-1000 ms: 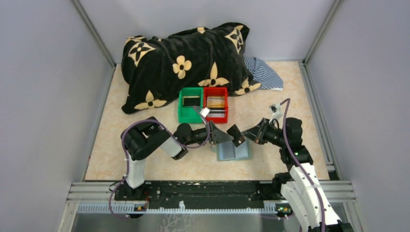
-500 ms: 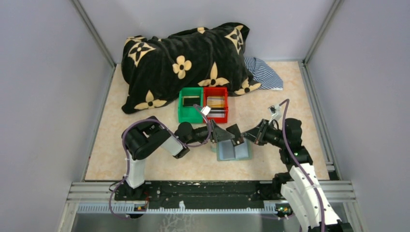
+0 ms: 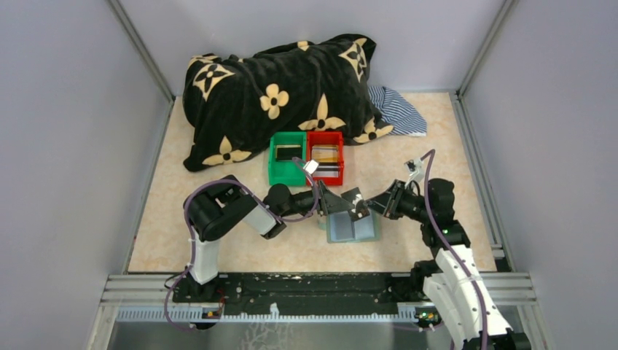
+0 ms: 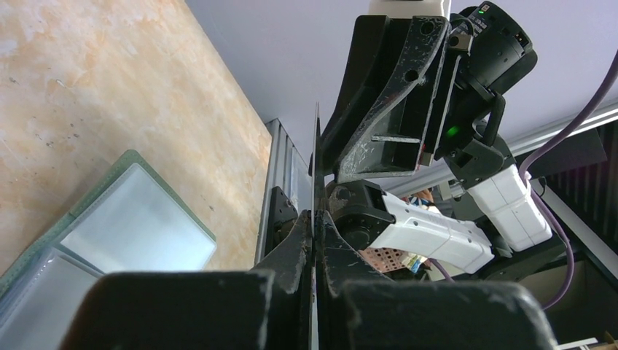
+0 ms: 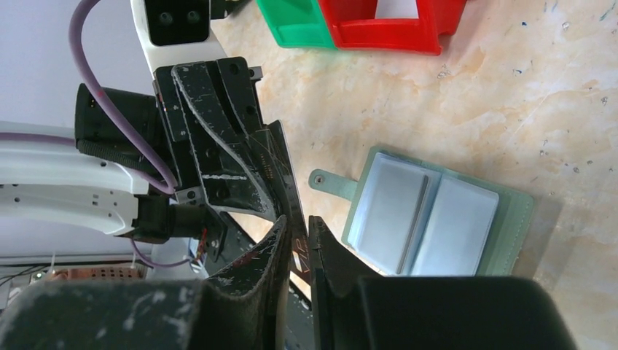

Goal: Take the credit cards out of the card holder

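Note:
The grey-green card holder [image 3: 352, 228] lies open on the table, its blue-grey pockets facing up [image 5: 437, 215] [image 4: 131, 226]. Just above its far edge the two grippers meet tip to tip over one dark credit card [image 5: 288, 182]. The left wrist view shows this card edge-on [image 4: 317, 168]. My left gripper [image 3: 341, 205] [image 4: 315, 215] is shut on it. My right gripper [image 3: 358, 209] [image 5: 297, 220] has its jaws slightly apart around the card's other end, with a gap beside the card. More credit cards lie in the green bin [image 3: 287, 168] and the red bin [image 3: 326, 165].
The two bins stand side by side just beyond the grippers. A black blanket with tan flowers [image 3: 277, 95] fills the back of the table, with a striped cloth [image 3: 399, 109] at its right. Metal rails run along the table's sides.
My left gripper has closed onto the card that the right gripper held. The right gripper's jaws have parted a little. Both arms have barely moved.

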Tool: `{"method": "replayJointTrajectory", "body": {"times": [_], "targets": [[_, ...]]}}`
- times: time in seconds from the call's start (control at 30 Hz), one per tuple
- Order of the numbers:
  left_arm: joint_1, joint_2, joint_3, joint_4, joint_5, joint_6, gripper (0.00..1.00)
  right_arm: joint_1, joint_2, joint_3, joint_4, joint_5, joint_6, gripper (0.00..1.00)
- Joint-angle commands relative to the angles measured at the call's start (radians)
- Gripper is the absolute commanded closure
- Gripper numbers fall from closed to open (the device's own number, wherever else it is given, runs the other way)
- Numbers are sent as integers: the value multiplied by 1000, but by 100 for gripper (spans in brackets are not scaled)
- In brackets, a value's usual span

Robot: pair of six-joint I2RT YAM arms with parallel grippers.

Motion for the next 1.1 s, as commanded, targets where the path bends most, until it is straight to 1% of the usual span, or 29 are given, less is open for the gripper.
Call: {"method": "replayJointTrajectory", "body": {"times": [0.0,0.1,0.33,0.5,0.73,0.83,0.93,0.97,1.0,1.03,1.07], "targets": [[-5,18,16,240,-4,1,100,0,-5,2,88,-59,14,83],[-6,20,22,240,-4,-8,100,0,-10,-9,104,-77,14,80],[-5,11,32,240,-25,-11,100,0,-39,-64,201,-93,60,80],[-5,7,28,241,-49,-21,100,0,-24,-102,257,-111,73,80],[-7,2,33,240,-38,-27,100,0,-21,-116,244,-96,52,80],[-8,-5,36,240,-28,-23,100,0,-18,-110,187,-41,17,81],[-8,-6,30,240,-30,-22,100,-1,-14,-122,226,-63,35,81],[-9,-6,28,241,-31,-22,100,-1,-12,-128,245,-73,52,84],[-8,-5,26,240,-32,-23,100,0,-12,-130,253,-78,57,89],[-9,-5,26,240,-34,-23,100,0,-12,-130,253,-76,58,97],[-9,-3,26,240,-34,-24,100,0,-15,-131,252,-72,59,100]]}}
